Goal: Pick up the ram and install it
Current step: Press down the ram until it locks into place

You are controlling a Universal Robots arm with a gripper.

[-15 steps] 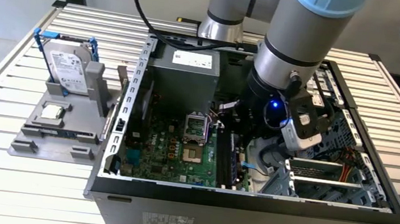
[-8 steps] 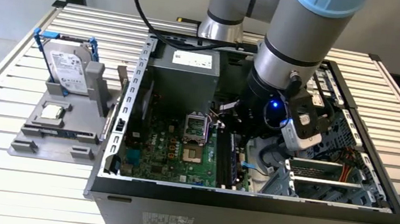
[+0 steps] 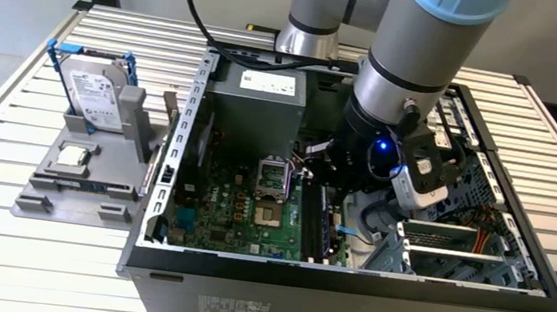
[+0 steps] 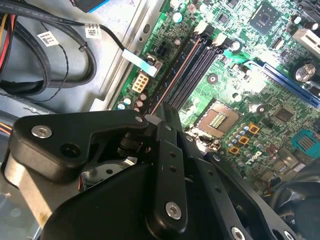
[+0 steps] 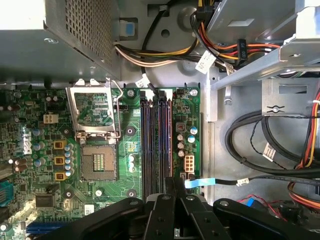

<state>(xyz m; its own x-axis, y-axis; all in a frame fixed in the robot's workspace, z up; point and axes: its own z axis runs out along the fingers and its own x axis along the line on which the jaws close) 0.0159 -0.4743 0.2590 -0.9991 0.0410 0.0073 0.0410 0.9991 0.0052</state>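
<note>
Pincer (image 5: 172,187) is pressed together, pinching the ram (image 4: 170,85) by its middle. Ram stands edge-on over the slots (image 5: 155,140), just ahead of the fingertips, aligned lengthwise for seating.

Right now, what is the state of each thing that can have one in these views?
Black computer case, lying flat, side open.
Square processor socket, empty, its metal lid raised.
Silver hard drive in blue bracket, standing upright in the grey holder.
Small square silver processor chip, lying flat on that holder.
Black tool, low over the dark memory slots.
</note>
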